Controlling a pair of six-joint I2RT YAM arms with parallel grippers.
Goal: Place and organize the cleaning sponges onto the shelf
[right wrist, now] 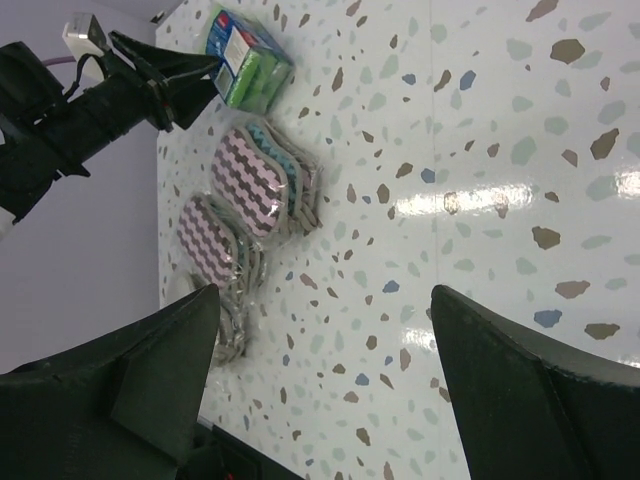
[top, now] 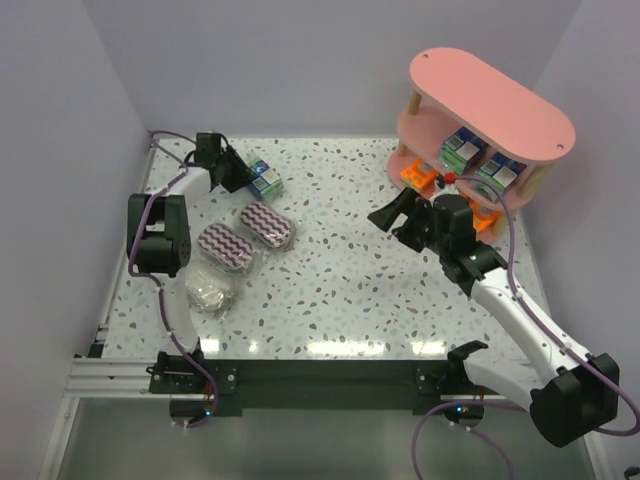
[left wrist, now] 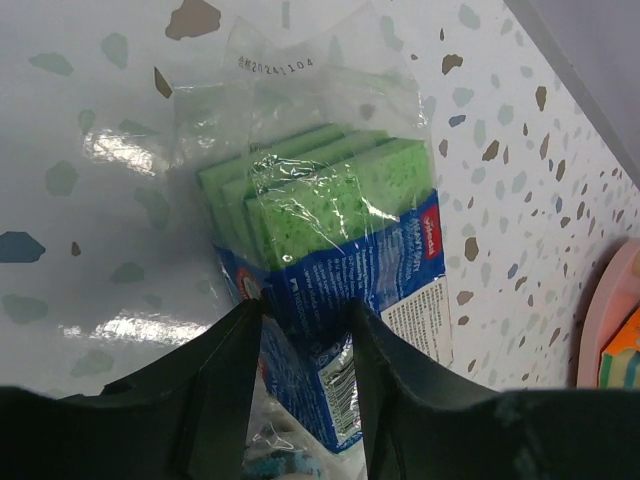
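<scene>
Left claw (left wrist: 305,312) is set half-parted astride the near end of the green sponge pack (left wrist: 325,200), whose long axis runs straight ahead, though a firm pinch cannot be confirmed; the right claw (right wrist: 325,295), wide open, is farther off.

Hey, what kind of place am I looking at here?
Probably a robot lab test cell: plain walls box in a speckled tabletop, and a left arm and right arm are bolted at its near edge.
</scene>
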